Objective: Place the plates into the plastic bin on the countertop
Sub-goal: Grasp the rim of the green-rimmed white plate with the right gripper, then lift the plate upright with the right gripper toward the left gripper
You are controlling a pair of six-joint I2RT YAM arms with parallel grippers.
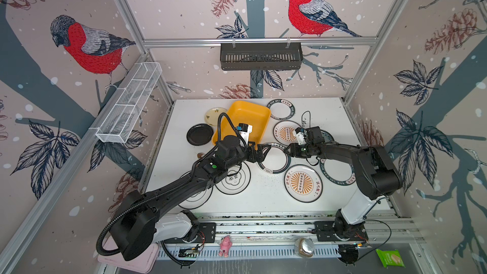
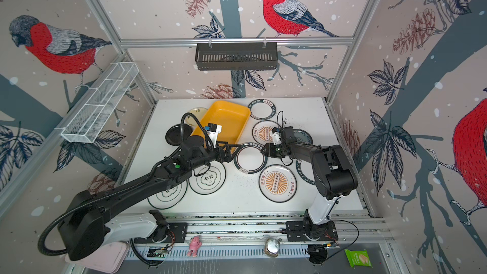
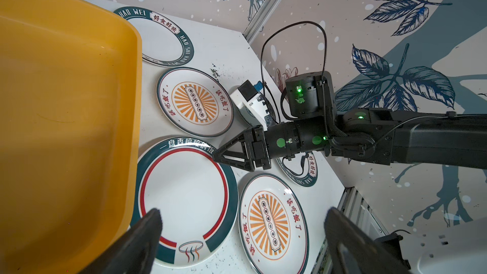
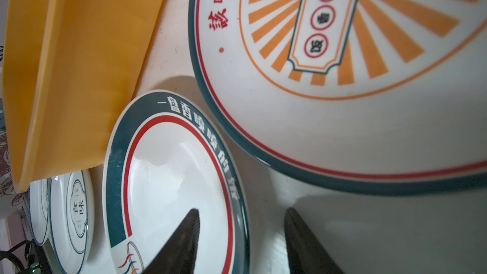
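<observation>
The yellow-orange plastic bin (image 1: 245, 117) lies at the back of the white countertop (image 1: 263, 199), with nothing in the part I can see. Just in front of it rests a white plate with a teal and red band (image 1: 274, 162) (image 3: 184, 196) (image 4: 171, 180). My right gripper (image 1: 287, 151) (image 4: 242, 210) is low at this plate's right edge. One finger is over the plate and the other over the table, apart, with the rim between them. My left gripper (image 1: 263, 151) (image 3: 243, 213) hangs wide open above the plate's left edge.
Round about lie sunburst plates (image 1: 303, 183) (image 1: 287, 133), lettered-band plates (image 1: 282, 110) (image 1: 340, 172), black-rimmed white plates (image 1: 234, 179), a black plate (image 1: 199, 134) and a small cream plate (image 1: 214, 114). A black basket (image 1: 261, 56) and a wire basket (image 1: 129, 101) hang on the walls.
</observation>
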